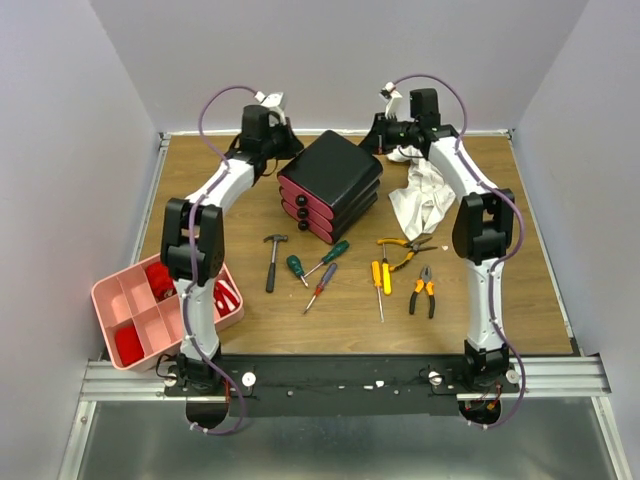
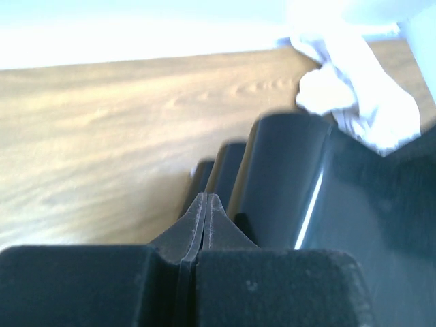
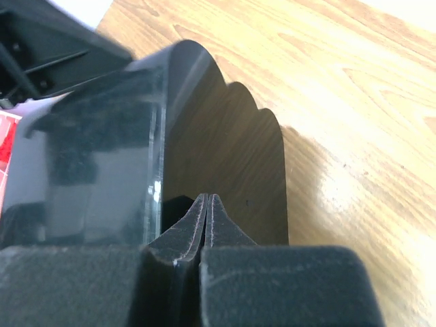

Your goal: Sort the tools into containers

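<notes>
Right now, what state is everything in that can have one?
Left gripper: shut, empty.
Right gripper: shut, empty.
Drawer box: all three drawers shut.
Pink tray: red items inside, no tools visible.
Hammer: lying loose on the table.
Screwdrivers: lying loose, unsorted.
Pliers: two pairs, lying loose.
White cloth: crumpled.

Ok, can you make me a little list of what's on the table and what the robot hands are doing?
Loose on table: hammer, screwdrivers, two pliers
Drawer box: three pink drawers, look closed
Pink tray: near left corner, red things inside
White cloth: right of drawer box
Left gripper: shut, empty, close to drawer box
Right gripper: shut, empty, close to drawer box
</notes>
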Available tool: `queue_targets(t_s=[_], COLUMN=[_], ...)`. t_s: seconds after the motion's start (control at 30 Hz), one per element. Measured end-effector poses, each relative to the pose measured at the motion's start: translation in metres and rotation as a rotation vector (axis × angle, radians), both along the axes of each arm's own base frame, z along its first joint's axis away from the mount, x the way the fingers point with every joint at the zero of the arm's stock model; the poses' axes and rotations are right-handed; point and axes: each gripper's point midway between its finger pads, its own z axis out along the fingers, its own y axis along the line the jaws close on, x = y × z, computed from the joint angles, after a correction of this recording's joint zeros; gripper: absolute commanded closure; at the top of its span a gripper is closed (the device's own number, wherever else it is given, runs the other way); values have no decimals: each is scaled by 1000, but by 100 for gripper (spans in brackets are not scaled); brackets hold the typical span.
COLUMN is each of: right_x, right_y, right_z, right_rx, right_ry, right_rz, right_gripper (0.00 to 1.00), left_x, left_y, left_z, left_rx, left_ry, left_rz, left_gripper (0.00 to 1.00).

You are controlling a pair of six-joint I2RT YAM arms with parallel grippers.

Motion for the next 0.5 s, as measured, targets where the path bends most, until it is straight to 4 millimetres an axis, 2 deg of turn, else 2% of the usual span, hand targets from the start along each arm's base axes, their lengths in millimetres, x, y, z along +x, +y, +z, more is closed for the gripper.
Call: queue_targets(t_s=[0.03,0.13,0.17,0.2,0.23,0.27,0.3,0.33,0.37,0.43,0.5], right_x=[-1,-2,-1,1,3,6,7,8,10,13,15], right_y=[-4,-12,-17,-20,-25,-31,-34,-39,-43,-51,-55], right_z=[3,10,11,12,11,11,10,8,7,5,4], right_rx=[-7,-17,-23,-26,-32,-38,-42,-48,-54,-64,-74], right_ry=[-5,-17,-22,-26,-30,-32,-31,-26,-26,-25,-24], right_rz=[-7,-17,-25,-31,-42,-55,-63,-72,-81,-99,-111], right_gripper=[94,93,92,91,86,83,80,78,73,67,59], left_x=[7,15,16,16,16,15,12,6,0,-22,-44], left_y=[-8,-13,-10,-3,2,18,28,48,65,100,121], left_z=[5,11,13,14,14,17,16,18,23,36,55], left_rx=[11,43,54,66,71,81,87,98,100,113,108], left_ry=[-21,-46,-49,-44,-38,-34,-19,-2,4,25,19], left_rz=[19,80,104,133,147,180,196,222,245,276,299], left_gripper=[100,95,77,67,58,44,39,35,26,20,20])
